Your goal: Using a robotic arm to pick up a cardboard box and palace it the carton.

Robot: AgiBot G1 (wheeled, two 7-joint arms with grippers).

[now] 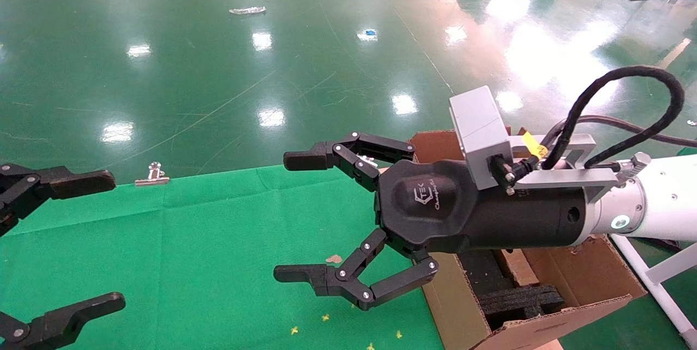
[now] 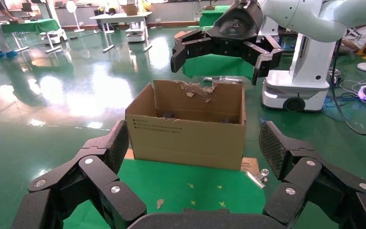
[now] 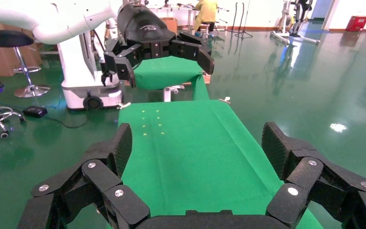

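Cardboard box (image 1: 514, 265), as far as I can tell, is the open carton (image 1: 452, 306) itself, with the black foam inserts (image 1: 523, 301) inside. It's partly hidden under my right arm in the head view. The carton sits at the right end of the desk (image 1: 190, 241), flaps up, with one ragged torn edge showing from the left wrist view. My right tool (image 1: 293, 216) hangs in the air at the carton's left wall, pointing out over the green cloth, fingers spread wide and nothing between them. The left tool (image 1: 106, 240) is parked over the left end of the desk, also spread wide and empty, facing the carton from well apart. A silver binder clip (image 1: 155, 173) sits on the far edge of the cloth, with shiny green floor (image 1: 326, 40) beyond it.
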